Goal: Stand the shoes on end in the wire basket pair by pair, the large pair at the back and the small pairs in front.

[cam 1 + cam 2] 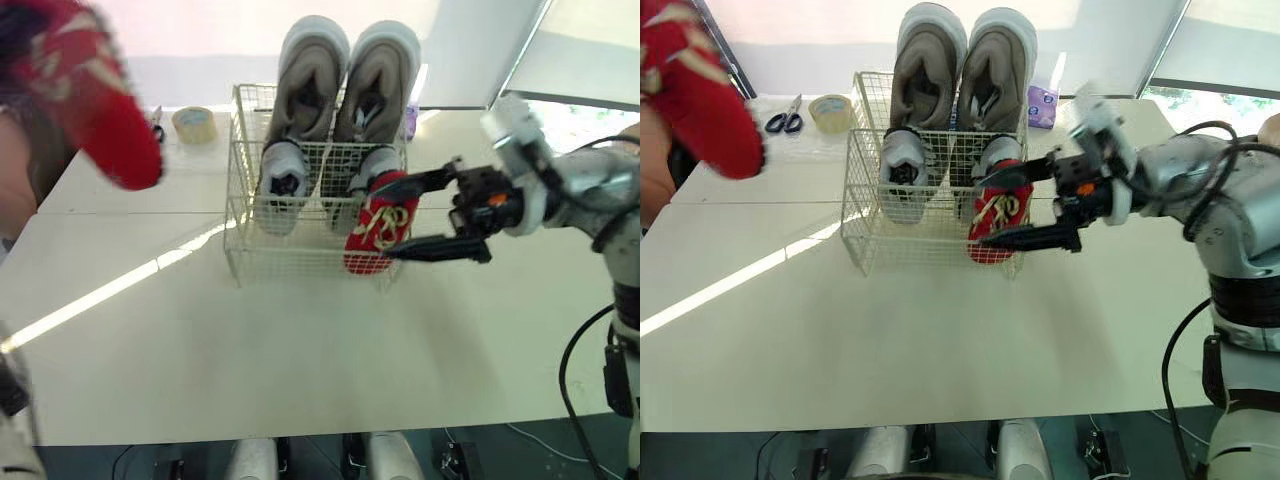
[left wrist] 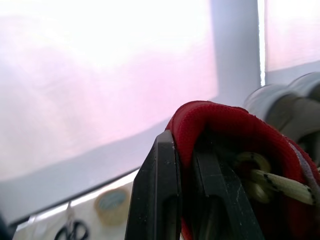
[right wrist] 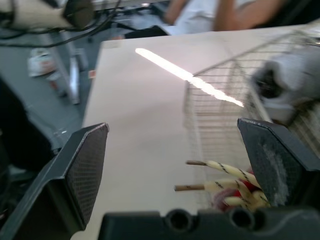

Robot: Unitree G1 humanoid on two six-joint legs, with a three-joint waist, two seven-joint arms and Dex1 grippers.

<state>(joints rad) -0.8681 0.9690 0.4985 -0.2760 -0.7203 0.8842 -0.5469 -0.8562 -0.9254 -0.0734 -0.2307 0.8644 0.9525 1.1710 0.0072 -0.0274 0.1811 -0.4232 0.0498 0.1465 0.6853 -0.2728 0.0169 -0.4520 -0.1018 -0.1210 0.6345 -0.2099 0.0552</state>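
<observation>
At wire basket (image 1: pixel 290 258), right tool (image 1: pixel 395 220) released beside standing red shoe (image 1: pixel 366 242), left tool (image 2: pixel 187 200) clenching raised red shoe (image 2: pixel 225 125) collar

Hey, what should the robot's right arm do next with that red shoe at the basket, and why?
Probably draw the right gripper straight back from the white wire basket. Its fingers are open either side of the red lace-up shoe standing at the front right, and the left gripper holds the matching red shoe aloft, needing room.

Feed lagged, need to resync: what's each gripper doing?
Left gripper: shut on the raised shoe.
Right gripper: open, at the front shoe in the basket.
</observation>
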